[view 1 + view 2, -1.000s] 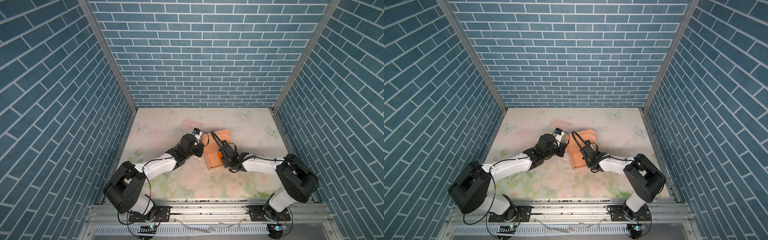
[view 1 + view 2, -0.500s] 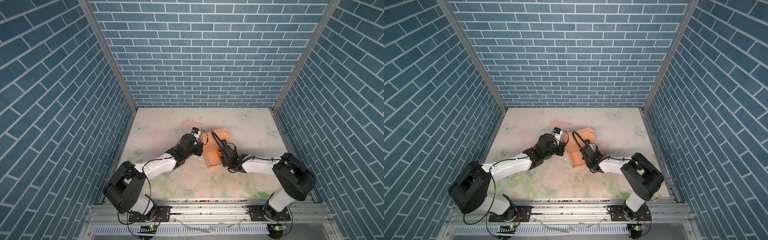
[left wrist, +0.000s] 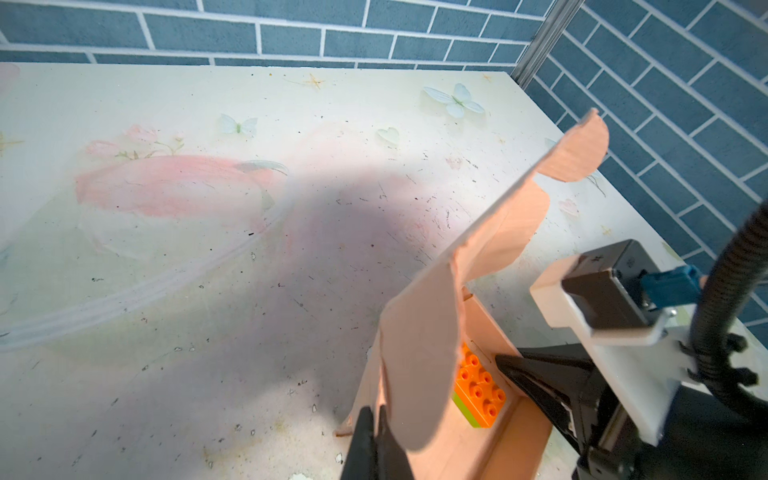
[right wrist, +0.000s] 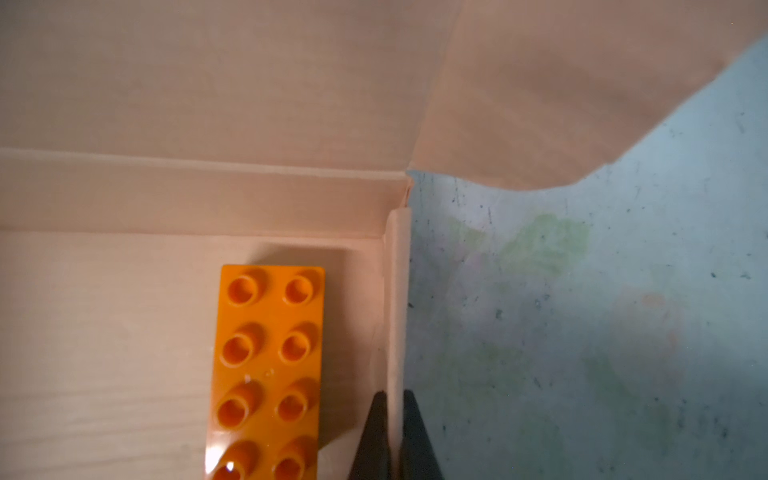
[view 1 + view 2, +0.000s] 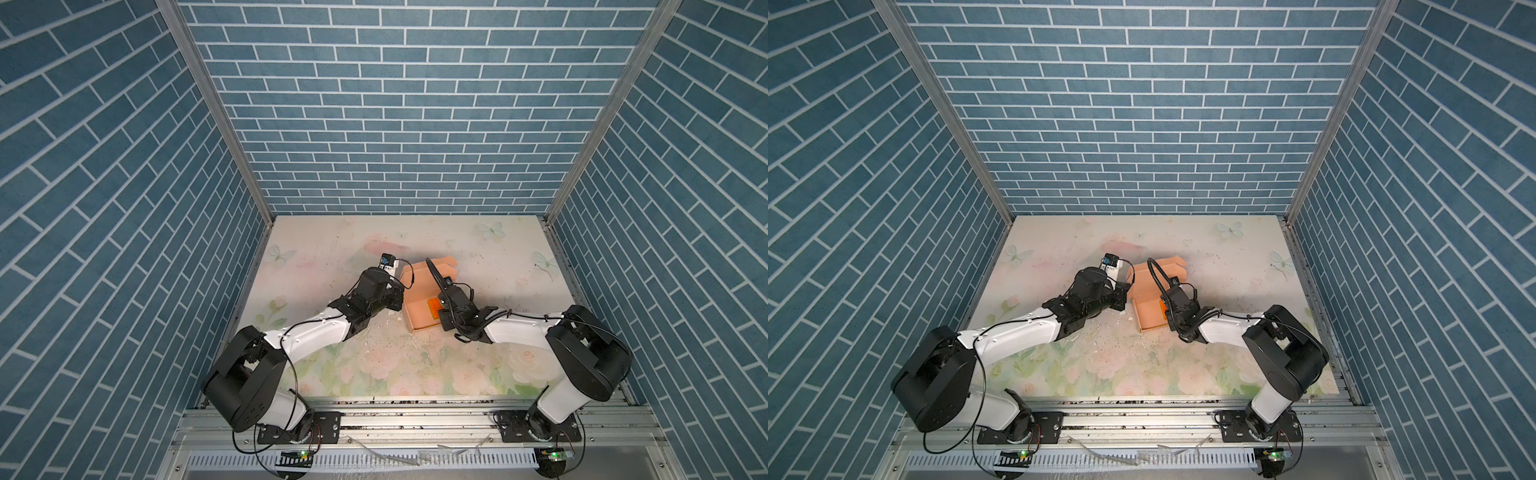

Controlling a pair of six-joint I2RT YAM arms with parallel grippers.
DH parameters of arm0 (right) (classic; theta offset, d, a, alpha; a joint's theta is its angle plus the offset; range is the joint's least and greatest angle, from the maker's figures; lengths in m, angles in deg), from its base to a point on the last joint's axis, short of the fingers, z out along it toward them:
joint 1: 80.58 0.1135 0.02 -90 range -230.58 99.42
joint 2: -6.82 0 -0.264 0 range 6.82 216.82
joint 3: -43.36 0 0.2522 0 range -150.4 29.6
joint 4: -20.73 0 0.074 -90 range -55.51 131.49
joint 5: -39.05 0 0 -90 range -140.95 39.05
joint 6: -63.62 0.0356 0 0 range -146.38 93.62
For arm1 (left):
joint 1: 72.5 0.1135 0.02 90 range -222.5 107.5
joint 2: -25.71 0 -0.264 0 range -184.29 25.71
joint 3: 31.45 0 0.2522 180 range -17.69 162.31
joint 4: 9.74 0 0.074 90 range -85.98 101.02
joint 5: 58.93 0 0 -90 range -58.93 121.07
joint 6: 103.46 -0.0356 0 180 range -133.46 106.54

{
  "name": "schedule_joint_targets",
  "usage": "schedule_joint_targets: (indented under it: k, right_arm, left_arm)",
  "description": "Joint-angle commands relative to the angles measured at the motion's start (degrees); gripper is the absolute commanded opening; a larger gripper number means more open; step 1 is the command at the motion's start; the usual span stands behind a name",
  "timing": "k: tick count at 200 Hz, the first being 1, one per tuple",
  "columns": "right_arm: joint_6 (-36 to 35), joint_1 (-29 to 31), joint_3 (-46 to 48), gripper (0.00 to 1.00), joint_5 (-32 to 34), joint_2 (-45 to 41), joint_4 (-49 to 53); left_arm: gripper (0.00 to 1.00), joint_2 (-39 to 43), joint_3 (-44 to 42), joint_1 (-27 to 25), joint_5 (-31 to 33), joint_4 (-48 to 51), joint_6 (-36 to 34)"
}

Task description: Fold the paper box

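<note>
Blue brick-pattern walls point(image 5: 395, 104) enclosed a scuffed floral table point(image 5: 332, 257). Item: paper box point(image 5: 419, 311), mid-table between both arms, tray formed, lid raised near upright at its far side, orange toy brick point(image 4: 266, 365) lying inside near one wall. Left gripper point(image 3: 374, 440): jaws closed, apparently pinching the lid's rounded side flap point(image 3: 419, 353). Right gripper point(image 4: 392, 432): jaws drawn close about the tray's side wall point(image 4: 397, 311), one finger inside, one outside. Hazards, as judged: thin card might crease off its score lines or tear under a hard pinch; a slipped flap would let the lid spring back; the finger inside the tray could block the flap from tucking in, leaving it outside the wall; a sideways pull could drag the light tray and shift the brick.
</note>
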Motion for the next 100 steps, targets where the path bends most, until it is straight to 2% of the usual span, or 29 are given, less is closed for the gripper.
schedule_joint_targets:
  k: [1,23,49,69,100]
  right_arm:
    - [3.24,0.66,1.54,0.18,-6.21,-3.07,6.0]
    - [3.97,0.58,1.38,0.31,-6.25,-6.8,6.36]
    - [4.88,0.14,1.86,0.39,-5.97,-10.82,6.86]
    - [5.48,-0.44,2.89,0.43,-5.16,-14.18,6.86]
    - [5.64,-2.07,4.68,0.44,-5.04,-18.5,6.31]
  left_arm:
    - [0.0,0.87,-1.58,-0.06,-1.11,-1.05,-0.81]
    - [0.0,0.86,-2.47,-0.06,-2.23,-2.45,-1.43]
    - [0.0,1.13,-3.58,-0.06,-3.07,-4.02,-2.14]
    - [0.0,1.22,-3.95,-0.06,-3.66,-4.32,-2.6]
    - [0.0,1.56,-4.17,-0.06,-4.13,-4.41,-3.05]
